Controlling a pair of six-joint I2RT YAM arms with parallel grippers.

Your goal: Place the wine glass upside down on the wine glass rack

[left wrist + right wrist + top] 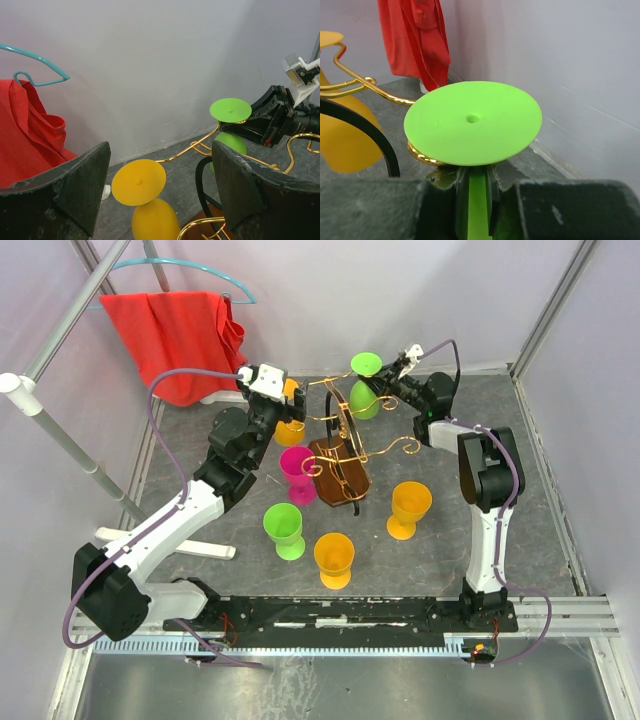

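The wine glass rack (340, 472) stands mid-table, gold wire arms on a brown base. A green wine glass (366, 382) hangs upside down at the rack's far arm. In the right wrist view its foot (472, 122) lies over the gold wire (420, 155). My right gripper (386, 388) (480, 187) is shut on its stem. An orange glass (290, 427) hangs upside down on the left arm. It shows in the left wrist view (138, 182) beyond my left gripper (281, 398) (160, 150), which is open and not touching it.
A pink glass (297, 473), a green glass (284, 530) and two orange glasses (334, 558) (409, 508) stand on the table near the rack. A red cloth (180, 330) on a teal hanger hangs at the back left. Frame poles edge the table.
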